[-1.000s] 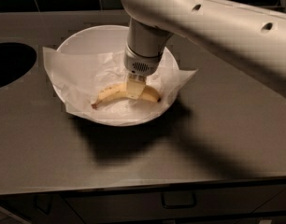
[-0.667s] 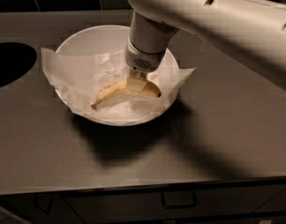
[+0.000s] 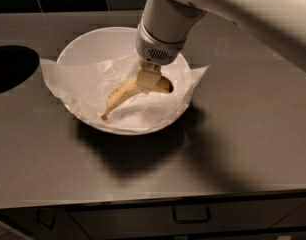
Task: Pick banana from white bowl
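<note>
The white bowl (image 3: 95, 35) stands on the steel counter, lined with crinkled white paper (image 3: 73, 86) that hangs over its rim. The pale-yellow banana (image 3: 119, 95) lies in it at a tilt, its dark tip low on the left and its right end raised. My gripper (image 3: 148, 82) comes down from the white arm at the upper right. It is shut on the banana's middle part, inside the bowl. The fingers hide part of the banana.
A dark round opening (image 3: 10, 66) is cut into the counter (image 3: 243, 134) at the left. Dark tiles run along the back wall. Below the counter's front edge there is a drawer with a handle (image 3: 191, 215).
The gripper has risen a little with the banana in it. The banana's right end has come up off the paper, while its left tip stays low.
</note>
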You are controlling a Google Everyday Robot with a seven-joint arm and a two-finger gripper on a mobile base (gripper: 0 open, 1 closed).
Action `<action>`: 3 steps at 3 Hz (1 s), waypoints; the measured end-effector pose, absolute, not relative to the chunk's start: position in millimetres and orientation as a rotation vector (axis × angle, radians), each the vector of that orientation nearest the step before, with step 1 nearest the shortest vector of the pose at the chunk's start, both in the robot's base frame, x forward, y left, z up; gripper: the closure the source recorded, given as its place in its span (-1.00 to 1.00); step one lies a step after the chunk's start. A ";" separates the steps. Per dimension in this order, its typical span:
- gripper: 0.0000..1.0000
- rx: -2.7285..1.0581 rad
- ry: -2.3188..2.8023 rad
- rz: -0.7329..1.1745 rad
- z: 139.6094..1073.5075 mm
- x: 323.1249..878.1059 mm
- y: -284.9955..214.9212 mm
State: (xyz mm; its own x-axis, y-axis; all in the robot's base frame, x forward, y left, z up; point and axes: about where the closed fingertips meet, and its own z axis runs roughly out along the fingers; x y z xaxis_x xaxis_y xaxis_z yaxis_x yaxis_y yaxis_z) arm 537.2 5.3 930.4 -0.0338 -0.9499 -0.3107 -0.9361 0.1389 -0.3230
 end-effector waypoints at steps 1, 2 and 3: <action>1.00 -1.791 1.930 -0.069 961.4 535.9 2.1; 1.00 -1.752 1.901 -0.121 987.6 540.3 -6.1; 1.00 -1.700 1.875 -0.175 1007.8 540.4 -11.8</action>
